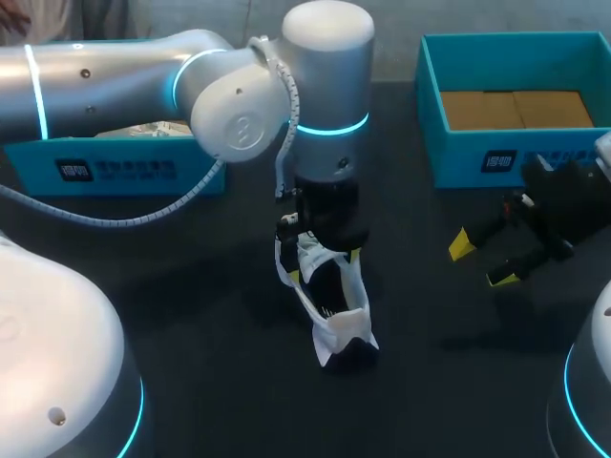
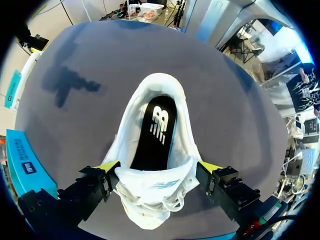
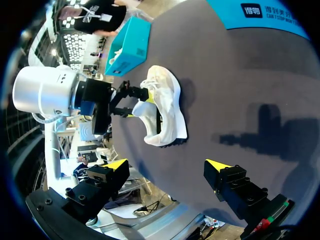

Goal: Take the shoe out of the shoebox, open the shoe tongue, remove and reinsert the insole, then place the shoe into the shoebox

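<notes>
Dark tabletop [image 1: 430, 382] fills our head view, and much of what matters on it is covered. Our left arm [image 1: 115, 81] reaches in to the middle, and its wrist hides the front of the white shoe [image 1: 336, 310], so from above we see only the heel end and a bit of dark sole low at the table. We cannot tell whether the heel rests on the surface. In the left wrist view the toe is cut off beneath the fingers, and the tongue [image 2: 150, 192] and laces bunch up close to the camera.

The shoe sits between the fingers of our left gripper [image 1: 324, 266], its opening facing the wrist and the black insole [image 2: 156, 132] lying inside. The two yellow tips stand fairly wide and press the shoe's sides near the tongue, gripping it from both flanks.

Our right gripper [image 1: 482, 260] hangs well apart from the shoe, spread wide with nothing between its tips, just in front of the teal shoebox [image 1: 458, 162]. A second teal box [image 1: 124, 170] is partly hidden behind the left arm.
</notes>
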Motion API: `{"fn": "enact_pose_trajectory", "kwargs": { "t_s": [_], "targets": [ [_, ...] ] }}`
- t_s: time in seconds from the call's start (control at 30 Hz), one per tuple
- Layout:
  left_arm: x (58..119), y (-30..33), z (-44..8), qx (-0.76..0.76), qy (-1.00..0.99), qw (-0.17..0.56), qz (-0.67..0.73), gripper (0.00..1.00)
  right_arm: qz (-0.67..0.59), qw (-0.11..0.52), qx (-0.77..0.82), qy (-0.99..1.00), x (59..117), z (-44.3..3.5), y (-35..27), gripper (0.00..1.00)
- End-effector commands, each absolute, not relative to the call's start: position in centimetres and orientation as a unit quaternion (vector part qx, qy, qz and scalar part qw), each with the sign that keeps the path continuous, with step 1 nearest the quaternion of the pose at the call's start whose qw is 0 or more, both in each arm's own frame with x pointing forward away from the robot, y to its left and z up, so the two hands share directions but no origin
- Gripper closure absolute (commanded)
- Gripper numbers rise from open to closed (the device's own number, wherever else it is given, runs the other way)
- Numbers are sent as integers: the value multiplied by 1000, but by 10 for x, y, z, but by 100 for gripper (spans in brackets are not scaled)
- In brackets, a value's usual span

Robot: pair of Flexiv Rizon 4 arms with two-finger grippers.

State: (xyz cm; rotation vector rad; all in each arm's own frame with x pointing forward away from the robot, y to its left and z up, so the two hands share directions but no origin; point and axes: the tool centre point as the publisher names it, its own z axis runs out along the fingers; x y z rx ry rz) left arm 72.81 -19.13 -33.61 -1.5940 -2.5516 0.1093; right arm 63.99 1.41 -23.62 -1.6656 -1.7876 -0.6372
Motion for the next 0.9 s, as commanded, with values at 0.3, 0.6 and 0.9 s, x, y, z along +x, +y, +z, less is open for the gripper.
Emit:
{"fn": "enact_pose_trajectory", "kwargs": {
  "t_s": [0.3, 0.6, 0.9],
  "targets": [
    [731, -187, -322, -527, -848, 51, 39, 0, -240, 302, -630, -674, 638, -236, 15, 0],
    [735, -180, -298, -527, -848, 27, 58, 0, -240, 302, -630, -674, 638, -236, 15, 0],
    [728, -176, -286, -535, -841, 16, 75, 51, -240, 302, -630, -674, 638, -236, 15, 0]
  ]
}}
